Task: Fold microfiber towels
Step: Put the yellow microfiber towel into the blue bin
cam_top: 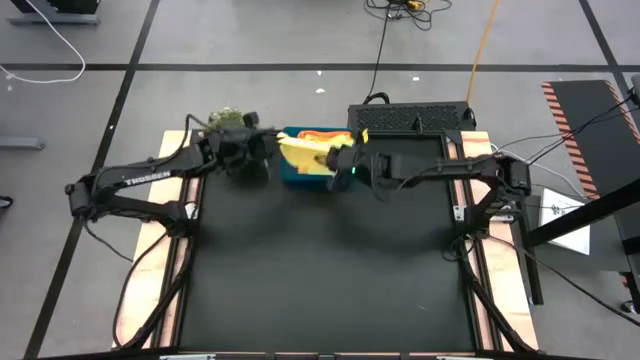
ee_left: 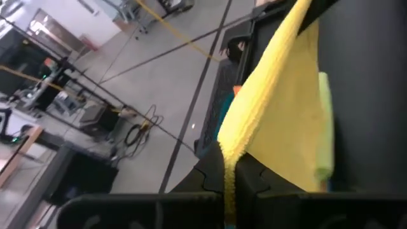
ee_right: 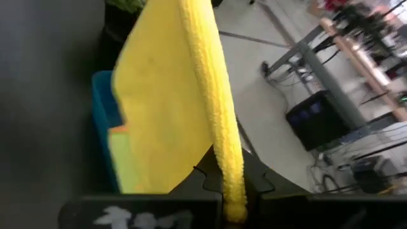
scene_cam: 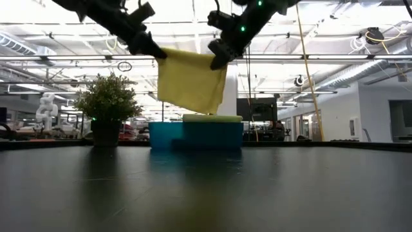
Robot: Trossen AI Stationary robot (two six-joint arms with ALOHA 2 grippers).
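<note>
Held aloft over the blue rectangular tray (scene_cam: 196,135) at the table's far edge: soft yellow microfiber towel (scene_cam: 191,80), top edge running left-right, one corner pinched by left gripper (scene_cam: 153,50), other by right gripper (scene_cam: 217,59), body hanging free.

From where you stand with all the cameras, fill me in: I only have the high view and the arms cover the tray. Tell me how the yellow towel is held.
Observer: The yellow towel hangs clear above the blue tray, not touching it.
Operator: Confirm both grips.
Observer: The left gripper is shut on one top corner, the right gripper on the other.
Operator: Report what's left in the tray.
Observer: A lime green towel lies on top of the stack.
</note>
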